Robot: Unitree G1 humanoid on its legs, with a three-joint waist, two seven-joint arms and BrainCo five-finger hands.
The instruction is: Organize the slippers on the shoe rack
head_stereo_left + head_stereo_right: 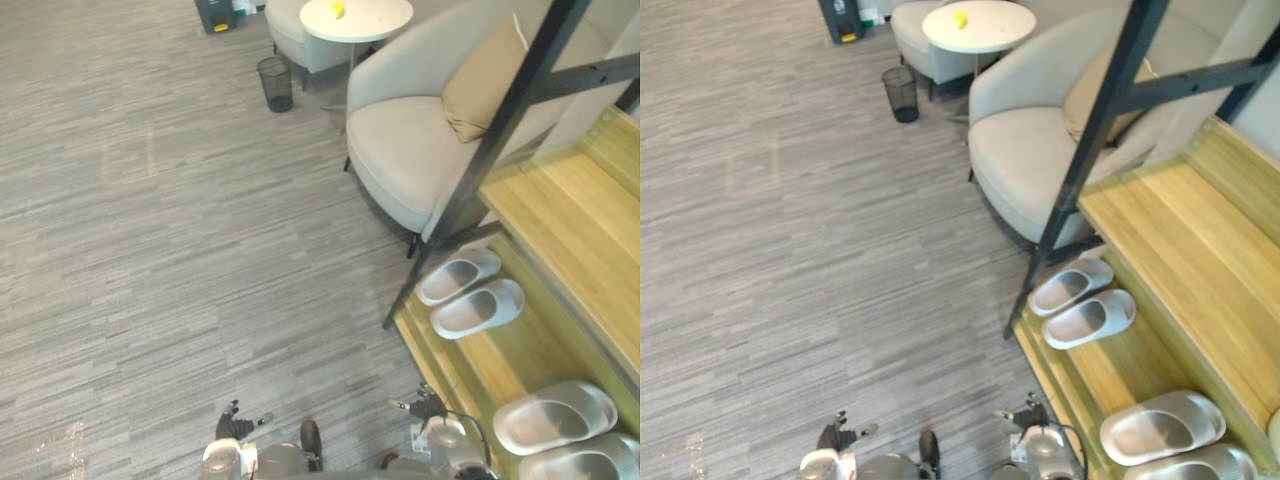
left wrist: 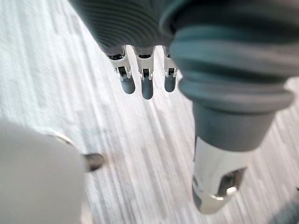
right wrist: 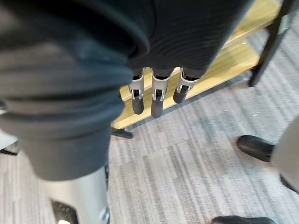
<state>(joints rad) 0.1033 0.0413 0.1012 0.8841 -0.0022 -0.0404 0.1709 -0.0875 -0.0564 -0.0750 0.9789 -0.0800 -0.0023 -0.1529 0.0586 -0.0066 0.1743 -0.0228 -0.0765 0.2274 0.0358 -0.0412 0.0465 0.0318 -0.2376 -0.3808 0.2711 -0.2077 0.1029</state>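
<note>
The wooden shoe rack (image 1: 560, 210) with a black frame stands at the right. On its lower shelf (image 1: 500, 360) lie two pairs of grey slippers: a far pair (image 1: 458, 275) (image 1: 478, 308) and a near pair (image 1: 555, 415) (image 1: 578, 465). My left hand (image 2: 146, 86) hangs over the grey carpet with straight fingers and holds nothing. My right hand (image 3: 157, 100) also hangs open and holds nothing, its fingers pointing down just in front of the rack's lower wooden edge (image 3: 224, 60).
A beige armchair (image 1: 410, 150) with a tan cushion (image 1: 485, 80) stands just beyond the rack. Behind it are a round white table (image 1: 355, 18) and a black wire bin (image 1: 275, 82). Grey carpet (image 1: 180, 250) spreads to the left.
</note>
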